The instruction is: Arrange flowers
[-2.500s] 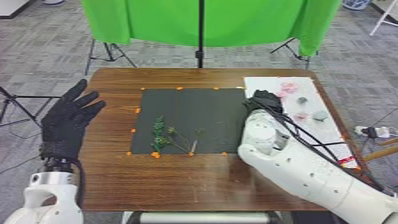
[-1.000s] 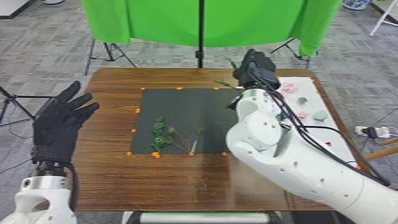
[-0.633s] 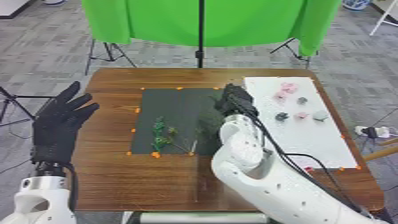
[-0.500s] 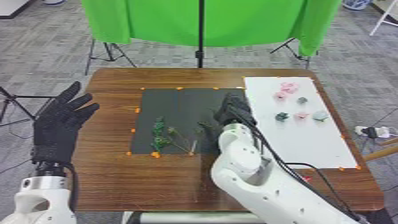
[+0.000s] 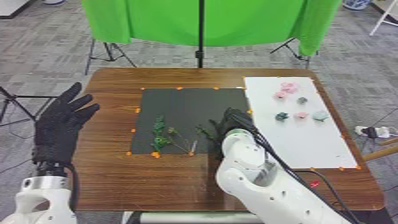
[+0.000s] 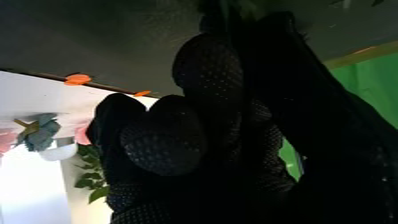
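The brown wooden bench had bare wood in front of the mat and along its left side, room enough for the arm to draw back low. The white sheet lay along the bench's right edge, the dark mat just beside it; the mat's far half was open, the better space for any tall stem.

The left hand stood off the bench's left edge, fingers straight and empty, well apart from the work. The right hand was over the mat's right side, fingers curled, seemingly pinching a green sprig. Laying it well called for a low, level wrist, the stem end settled first, then a small, straight release, lest the glove's fabric drag it askew.

The leafy stem and thin stems lay near the mat's front left, so the fingers needed to part without sweeping that way. The pink flowers and grey-green blooms sat on the sheet, exposed to a wide elbow swing.
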Controlling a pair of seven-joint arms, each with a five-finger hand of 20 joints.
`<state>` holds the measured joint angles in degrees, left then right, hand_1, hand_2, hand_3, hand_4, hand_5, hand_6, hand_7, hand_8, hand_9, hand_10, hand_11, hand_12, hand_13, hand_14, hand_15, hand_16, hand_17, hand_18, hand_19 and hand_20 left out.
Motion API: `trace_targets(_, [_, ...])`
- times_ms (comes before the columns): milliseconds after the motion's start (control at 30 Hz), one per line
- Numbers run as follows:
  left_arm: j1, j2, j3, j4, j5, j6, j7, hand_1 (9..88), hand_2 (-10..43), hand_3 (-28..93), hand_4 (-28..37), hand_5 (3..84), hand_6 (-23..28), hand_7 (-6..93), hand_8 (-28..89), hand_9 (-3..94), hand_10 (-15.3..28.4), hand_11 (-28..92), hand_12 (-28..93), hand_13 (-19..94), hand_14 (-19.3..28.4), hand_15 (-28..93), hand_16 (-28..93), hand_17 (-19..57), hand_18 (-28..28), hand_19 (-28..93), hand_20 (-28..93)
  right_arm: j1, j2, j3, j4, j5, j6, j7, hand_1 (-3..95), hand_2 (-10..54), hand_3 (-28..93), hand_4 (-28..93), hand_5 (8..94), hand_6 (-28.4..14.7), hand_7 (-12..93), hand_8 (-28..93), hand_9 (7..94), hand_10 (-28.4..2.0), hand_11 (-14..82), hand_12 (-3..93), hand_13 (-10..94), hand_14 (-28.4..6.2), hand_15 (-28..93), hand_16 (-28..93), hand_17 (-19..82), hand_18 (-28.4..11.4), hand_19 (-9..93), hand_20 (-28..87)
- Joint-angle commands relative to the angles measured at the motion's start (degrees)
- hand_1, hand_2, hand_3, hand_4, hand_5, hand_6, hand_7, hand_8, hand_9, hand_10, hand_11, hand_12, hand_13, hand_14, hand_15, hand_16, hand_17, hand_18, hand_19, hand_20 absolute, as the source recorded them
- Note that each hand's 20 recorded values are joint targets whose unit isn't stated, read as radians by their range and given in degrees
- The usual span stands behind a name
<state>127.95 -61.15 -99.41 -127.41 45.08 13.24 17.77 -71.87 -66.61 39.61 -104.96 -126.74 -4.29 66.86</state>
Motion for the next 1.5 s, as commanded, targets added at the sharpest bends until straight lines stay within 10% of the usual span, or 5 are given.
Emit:
trace_targets(33, [0.3,-1.28,0.14,0.12,0.77,-0.97,-1.49,21.7,6.7,78,-28.3,35.7,6.7,13.5,-10,32.4,17.6,25,11,23,24.4,52,-7,-9.8,25.6,53,14,-1.5,-0.9,-0.3,1.0,-1.3,-0.4,1.2,49.7,-9.5,72,-23,93.5,-2.2,20,9,84.3,-13.9,58.3,22.3,83,-11.0,77,17,53,-22.8,93,55])
trace_targets(767, [1.4,-1.67,-1.19,0.24,0.49,-0.81,-1.94,22.0,6.6,79,-28.3,35.8,6.8,13.4,-10,32.4,17.7,25,11,23,24.3,52,-7,-9.8,25.5,53,13,1.5,6.5,1.9,-4.6,-7.0,6.5,0.2,36.5,-8.4,75,-22,93.1,-1.6,20,-12,83.0,-15.3,56.8,22.1,82,-12.2,77,17,51,-24.2,93,55])
trace_targets(1133, [1.3,-1.06,-0.38,0.57,-0.56,0.30,0.06,20.5,7.0,78,-28.3,35.6,6.6,13.5,-10,32.3,17.6,25,11,23,24.4,52,-7,-9.8,25.5,53,14,5.8,15.1,4.6,-3.0,-3.5,11.6,1.0,35.4,-7.3,76,-22,76.0,-4.1,16,-11,75.4,-17.8,50.6,19.5,74,-13.7,75,15,43,-23.9,93,45])
trace_targets(1500, [0.0,-0.35,-0.08,0.87,-0.80,0.38,-0.28,20.0,7.3,77,-28.3,35.4,6.3,13.5,-10,32.1,17.6,25,11,23,24.3,52,-7,-9.9,25.5,53,14,1.7,18.9,10.8,-2.5,3.6,3.4,-0.3,36.8,-9.0,79,-23,60.3,-1.8,13,-12,65.6,-19.7,43.4,16.7,64,-15.5,74,12,35,-23.9,93,31])
